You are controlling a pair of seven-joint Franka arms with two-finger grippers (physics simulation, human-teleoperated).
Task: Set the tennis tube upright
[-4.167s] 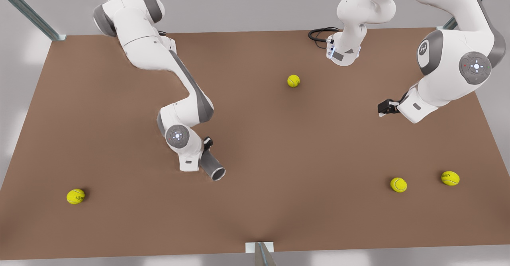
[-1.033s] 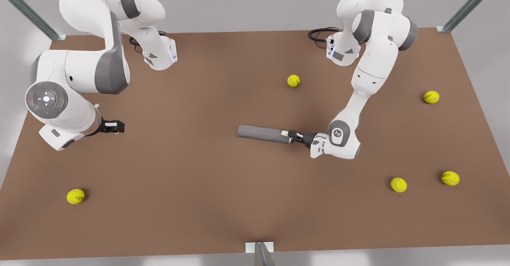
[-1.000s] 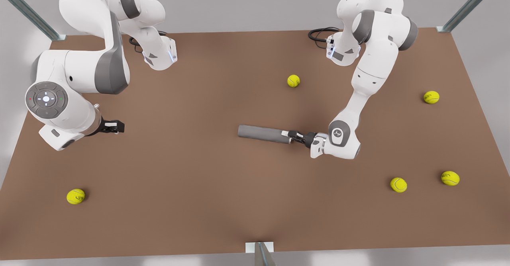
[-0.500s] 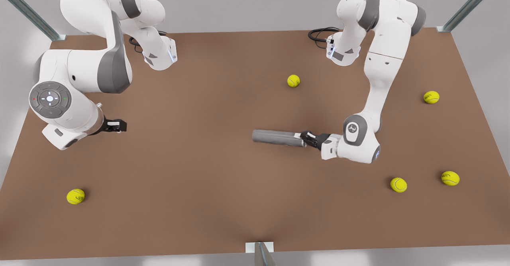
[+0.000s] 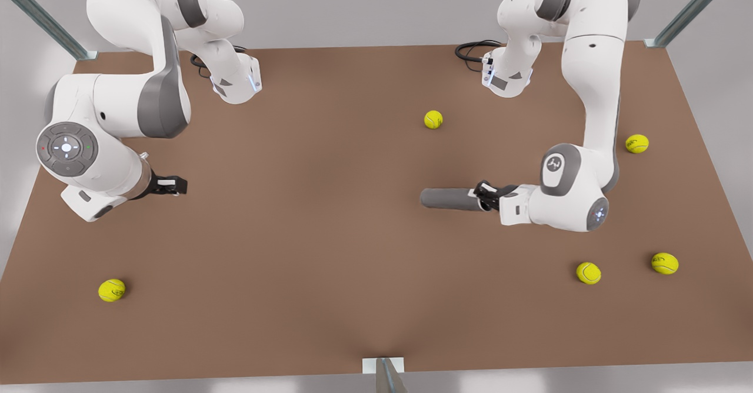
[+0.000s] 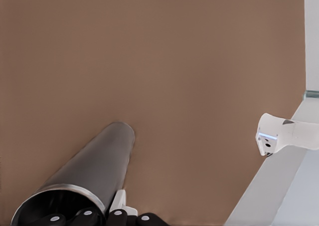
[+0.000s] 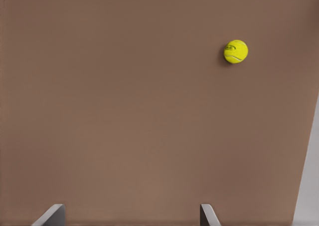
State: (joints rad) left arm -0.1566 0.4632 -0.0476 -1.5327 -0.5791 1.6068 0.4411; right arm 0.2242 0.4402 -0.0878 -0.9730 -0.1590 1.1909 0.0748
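The grey tennis tube (image 5: 448, 199) lies horizontal (silvery rim at its held end) on the front view's right.

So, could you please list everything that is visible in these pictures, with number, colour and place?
tennis tube: 1, grey, lying horizontal, right of the table's middle in the front view, one end held.
tennis balls: 5, yellow-green; one at the far middle, one near the front view's right edge, two near-right, one near-left.
table: 1, brown.
cables: 2, black, at the far edge.
left hand: black fingers shut on the tennis tube's end, front view's right.
right hand: open, holding nothing, waiting at the front view's left.
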